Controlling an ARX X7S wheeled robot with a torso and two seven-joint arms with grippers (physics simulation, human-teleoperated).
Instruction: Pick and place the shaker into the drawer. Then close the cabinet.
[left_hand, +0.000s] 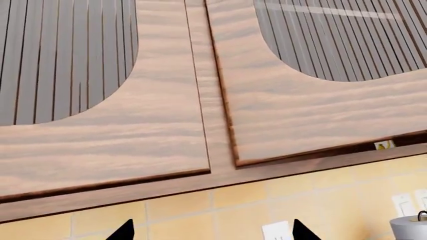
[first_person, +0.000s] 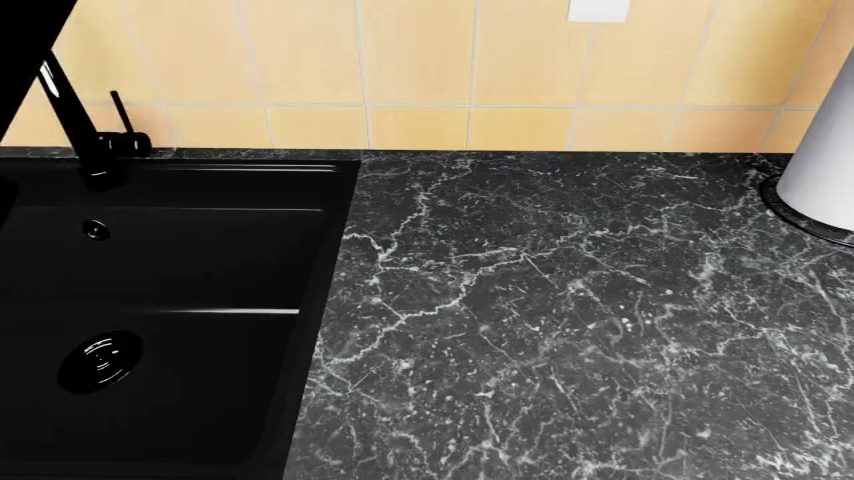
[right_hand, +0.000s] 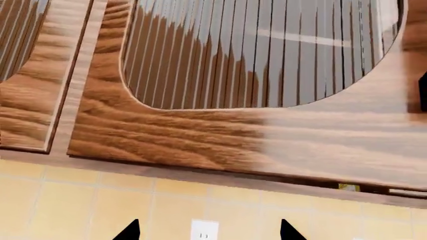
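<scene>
The shaker and the drawer are out of view in all three views. My left gripper is open and empty; only its two black fingertips show, held up facing the wooden wall cabinets. My right gripper is open and empty too, with its fingertips apart and facing another wall cabinet door. Neither gripper shows in the head view.
The head view shows a black marble counter, a black sink with a faucet at the left, and a tall white cylinder on a black ring base at the right edge. Yellow tiled wall with outlets lies behind.
</scene>
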